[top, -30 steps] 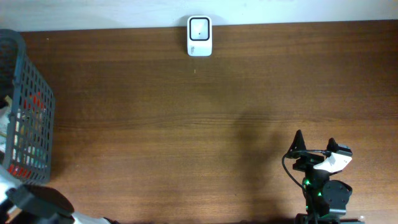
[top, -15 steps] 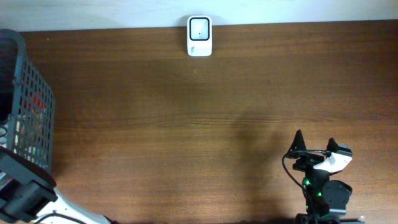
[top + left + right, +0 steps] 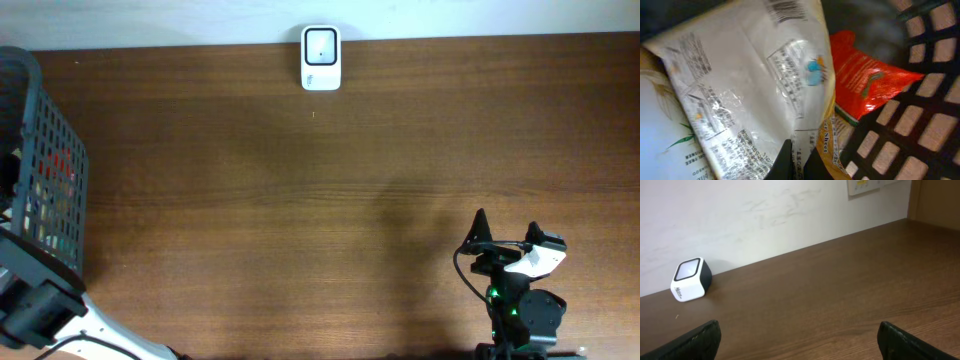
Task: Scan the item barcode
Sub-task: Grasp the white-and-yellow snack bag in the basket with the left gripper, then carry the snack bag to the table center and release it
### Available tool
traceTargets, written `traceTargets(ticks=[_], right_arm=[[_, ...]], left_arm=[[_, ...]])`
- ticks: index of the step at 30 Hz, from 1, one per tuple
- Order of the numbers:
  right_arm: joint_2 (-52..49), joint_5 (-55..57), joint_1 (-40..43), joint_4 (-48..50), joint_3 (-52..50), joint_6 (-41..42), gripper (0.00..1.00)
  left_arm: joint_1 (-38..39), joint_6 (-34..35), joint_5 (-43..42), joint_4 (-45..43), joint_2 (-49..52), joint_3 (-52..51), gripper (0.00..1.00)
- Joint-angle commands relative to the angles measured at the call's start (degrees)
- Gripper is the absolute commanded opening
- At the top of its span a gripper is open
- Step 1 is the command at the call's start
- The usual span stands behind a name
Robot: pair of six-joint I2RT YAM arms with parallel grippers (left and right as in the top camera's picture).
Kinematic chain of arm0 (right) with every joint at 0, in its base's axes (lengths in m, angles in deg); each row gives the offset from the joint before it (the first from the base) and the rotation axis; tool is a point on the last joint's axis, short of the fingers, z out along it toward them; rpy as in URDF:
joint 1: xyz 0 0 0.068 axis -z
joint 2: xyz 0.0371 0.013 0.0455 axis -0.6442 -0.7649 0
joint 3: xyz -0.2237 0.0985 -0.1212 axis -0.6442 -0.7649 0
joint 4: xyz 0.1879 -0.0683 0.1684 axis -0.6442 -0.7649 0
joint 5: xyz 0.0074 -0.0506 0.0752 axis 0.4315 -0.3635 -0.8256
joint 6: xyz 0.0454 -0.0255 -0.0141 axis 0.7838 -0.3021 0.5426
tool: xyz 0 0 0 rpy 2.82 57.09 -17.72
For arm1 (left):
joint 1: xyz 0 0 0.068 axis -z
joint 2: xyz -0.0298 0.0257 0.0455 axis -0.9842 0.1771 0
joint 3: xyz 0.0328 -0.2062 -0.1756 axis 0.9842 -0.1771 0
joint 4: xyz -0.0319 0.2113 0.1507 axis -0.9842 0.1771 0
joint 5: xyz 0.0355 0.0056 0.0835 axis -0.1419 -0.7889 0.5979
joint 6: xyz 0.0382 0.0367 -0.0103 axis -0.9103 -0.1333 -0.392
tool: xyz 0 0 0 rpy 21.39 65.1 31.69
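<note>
Overhead, a dark mesh basket (image 3: 70,140) is sitting at the left edge of the brown table (image 3: 300,220), and the left arm (image 3: 40,312) is reaching into it from the near corner. A white scanner (image 3: 321,58) is standing at the far edge of the table, well apart from the basket.

On the left wrist camera, the left gripper (image 3: 797,152) is pointing down into the basket, its fingers (image 3: 782,162) drawn together against the lower edge of a white packet (image 3: 740,85). A thin strip of wrapper is showing between the tips, but whether it is being pinched I cannot tell. The packet is lying tilted on top of the other goods, with its barcode (image 3: 785,8) showing near its upper end. A red packet (image 3: 865,82) is lying beside it against the mesh, and a yellow packet (image 3: 832,142) is peeking out from under it.

The right gripper (image 3: 506,226) is hovering over the near right part of the table, its fingers (image 3: 697,340) spread wide and holding nothing, facing the scanner across bare wood.
</note>
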Motion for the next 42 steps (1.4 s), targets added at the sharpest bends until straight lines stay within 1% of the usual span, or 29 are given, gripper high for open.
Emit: traceTargets(ticks=[1,5,8,10,11,12,14,15,16,18,20,22,24,26,28,33,35,37,42], right_arm=[[0.28,0.31,-0.35,-0.39,-0.31,0.39,0.99],[0.28,0.33,-0.35,-0.39,-0.31,0.39,0.99],[0.28,0.33,-0.35,-0.39,-0.31,0.39,0.99],[0.28,0.31,-0.35,-0.39,-0.31,0.39,0.99],[0.28,0.33,-0.35,-0.39,-0.31,0.39,0.99],[0.28,0.33,-0.35,-0.39,-0.31,0.39,0.99],[0.28,0.33,-0.35,-0.39,-0.31,0.39,0.99],[0.28,0.31,-0.35,-0.39,-0.31,0.39,0.99],[0.28,0.31,-0.35,-0.39,-0.31,0.39,0.98],[0.28,0.33,-0.35,-0.39,-0.31,0.39,0.99],[0.28,0.33,-0.35,-0.39,-0.31,0.39,0.99],[0.28,0.31,-0.35,-0.39,-0.31,0.39,0.99],[0.28,0.33,-0.35,-0.39,-0.31,0.39,0.99],[0.28,0.31,-0.35,-0.39,-0.31,0.39,0.99],[0.28,0.31,-0.35,-0.39,-0.31,0.39,0.99],[0.28,0.33,-0.35,-0.39,-0.31,0.39,0.99],[0.28,0.31,-0.35,-0.39,-0.31,0.39,0.99],[0.28,0.31,-0.35,-0.39,-0.31,0.39,0.99],[0.28,0.33,-0.35,-0.39,-0.31,0.39,0.99]], left_arm=[[0.17,1.86,-1.09,-0.04,-10.01,5.38,0.0],[0.17,2.51,-1.07,-0.96,-19.71,6.62,0.0],[0.17,4.74,-1.42,-1.57,-22.4,6.62,0.0],[0.17,4.9,-3.72,-2.1,-24.02,6.62,0.0],[0.48,4.87,-7.13,-2.47,-25.55,6.62,0.0],[1.01,4.85,-8.59,-2.75,-26.49,6.62,0.0],[5.07,4.2,-9.66,-3.06,-30.16,6.62,0.0],[9.64,2.78,-9.64,-2.56,-32.74,6.62,0.0],[12.92,2.36,-9.62,-1.9,-34.05,6.62,0.0],[22.4,1.7,-9.44,1.29,-35.58,6.62,0.0],[30.84,1.73,-8.96,5.09,-34.97,5.68,0.0],[37.22,1.77,-8.87,6.8,-33.53,2.51,0.0],[43.21,1.79,-5.95,7.06,-31.63,-2.89,0.0],[47.52,2.12,-3.67,5.84,-30.1,-8.39,0.0],[51.47,3.39,-3.56,2.84,-28.61,-14.12,0.0],[57.61,4.24,-3.56,1.16,-27.21,-20.72,0.0],[59.93,6.82,-3.56,-0.31,-25.51,-24.06,0.0],[61.77,7.21,-3.56,-2.29,-23.74,-27.04,0.0],[65.18,7.21,-3.54,-3.89,-20.76,-30.27,0.0]])
